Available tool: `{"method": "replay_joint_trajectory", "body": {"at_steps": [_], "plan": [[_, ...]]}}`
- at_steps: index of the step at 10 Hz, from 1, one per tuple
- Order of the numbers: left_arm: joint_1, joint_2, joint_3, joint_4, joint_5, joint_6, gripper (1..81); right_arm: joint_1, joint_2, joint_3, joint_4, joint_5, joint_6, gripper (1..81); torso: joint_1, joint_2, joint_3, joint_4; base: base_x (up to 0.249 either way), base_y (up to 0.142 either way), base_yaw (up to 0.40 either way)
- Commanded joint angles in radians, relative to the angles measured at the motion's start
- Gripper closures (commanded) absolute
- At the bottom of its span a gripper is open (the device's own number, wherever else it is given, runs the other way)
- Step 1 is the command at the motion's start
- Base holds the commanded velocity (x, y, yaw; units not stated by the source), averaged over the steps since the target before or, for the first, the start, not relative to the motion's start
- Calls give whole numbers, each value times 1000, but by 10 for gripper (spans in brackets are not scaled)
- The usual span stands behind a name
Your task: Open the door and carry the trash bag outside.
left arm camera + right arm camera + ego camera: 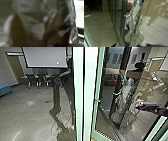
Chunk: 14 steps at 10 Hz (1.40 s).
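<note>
Can make out in the head view, within the glass door (pixel 101 134), the trash bag (pixel 122 103), grey and crinkled, set in from the upright edge with the handle (pixel 97 101). Cannot tell whether seen through the pane or mirrored in it. Can see, by the floor's far edge, chairs (pixel 40 79) below a screen (pixel 46 57), and by its left edge a blue bench (pixel 5 90). In the right wrist view, can see paving (pixel 100 23) running alongside a glass wall (pixel 116 16), and a pale hooked shape (pixel 127 15) against the bag. In the left wrist view, can see crinkled film close up, mostly smeared, with ties or folds hard to tell apart. Cannot tell wide from narrow at the right gripper (pixel 138 106), nor at the left gripper.
</note>
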Motion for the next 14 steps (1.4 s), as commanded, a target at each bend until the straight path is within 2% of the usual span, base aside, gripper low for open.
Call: {"method": "replay_joint_trajectory", "body": {"at_steps": [1,3,6,7,9,10,11,12,14], "plan": [[-40,3,9,-4,84,12,811,-37,11,87,155,-54,0,10,0,0,0,0,0,0,0],[-41,7,9,-4,78,13,811,-181,11,185,211,-69,0,10,0,0,0,0,0,0,0],[-46,11,8,0,70,15,811,-475,28,290,274,-69,-2,10,0,0,0,0,0,0,0],[-46,12,5,2,50,15,811,-585,31,334,277,-66,-2,10,0,0,0,0,0,0,0],[-51,14,5,23,28,17,811,-785,45,411,267,-33,-2,10,0,0,0,0,0,0,0],[-52,18,3,34,27,17,811,-875,59,423,264,11,-2,10,0,0,0,0,0,0,0],[-52,20,2,46,22,17,811,-949,79,420,264,92,-3,10,0,0,0,0,0,0,0],[-54,20,-1,49,4,17,811,-1012,97,419,263,131,-5,10,0,0,0,0,0,0,0],[-58,21,-4,64,-2,17,811,-1101,183,362,257,162,-14,10,0,0,1,0,0,0,0]]}}
